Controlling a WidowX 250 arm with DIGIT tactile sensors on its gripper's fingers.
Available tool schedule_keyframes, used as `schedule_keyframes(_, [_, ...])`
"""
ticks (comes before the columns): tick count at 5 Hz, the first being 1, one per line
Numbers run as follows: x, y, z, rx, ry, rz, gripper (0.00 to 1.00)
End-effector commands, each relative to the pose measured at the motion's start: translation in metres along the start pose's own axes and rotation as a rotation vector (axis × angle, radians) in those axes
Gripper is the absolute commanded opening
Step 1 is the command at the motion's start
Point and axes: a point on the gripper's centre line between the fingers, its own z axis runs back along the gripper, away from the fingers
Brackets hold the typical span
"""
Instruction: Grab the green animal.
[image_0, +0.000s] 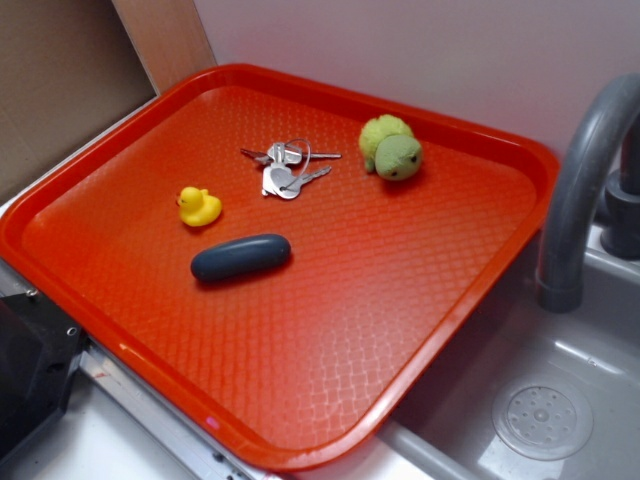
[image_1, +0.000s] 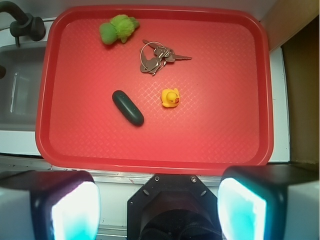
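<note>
Red waffle-textured tray (image_1: 235, 75) fills my wrist view, fuzzy green animal (image_1: 118, 28) at its far left corner, well ahead of my gripper (image_1: 159, 197), whose fingers (image_1: 75, 210) stand wide apart, empty

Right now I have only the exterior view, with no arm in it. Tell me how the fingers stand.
Observer: In the wrist view the fingers are spread open, with nothing between them.
Operator: Give me their place relative to the tray.
Observer: They show outside the tray, past the long rim opposite the turtle.
Operator: Say what sits on the way to the turtle.
Observer: In the wrist view the dark capsule lies roughly between fingers and turtle. The duck and keys lie toward the picture's right.
</note>
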Motion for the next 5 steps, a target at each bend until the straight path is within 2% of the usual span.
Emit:
schedule_keyframes(1, [0.000, 0.000, 0.000, 0.000, 0.000, 0.000, 1.00])
schedule_keyframes(2, [0.015, 0.002, -0.013, -0.041, -0.008, 0.256, 1.00])
schedule_keyframes(3, [0.033, 0.002, -0.024, -0.077, -0.012, 0.424, 1.00])
schedule_keyframes(4, [0.073, 0.008, -0.047, -0.124, -0.053, 0.677, 1.00])
schedule_keyframes(5, [0.113, -0.003, -0.070, -0.185, -0.083, 0.810, 1.00])
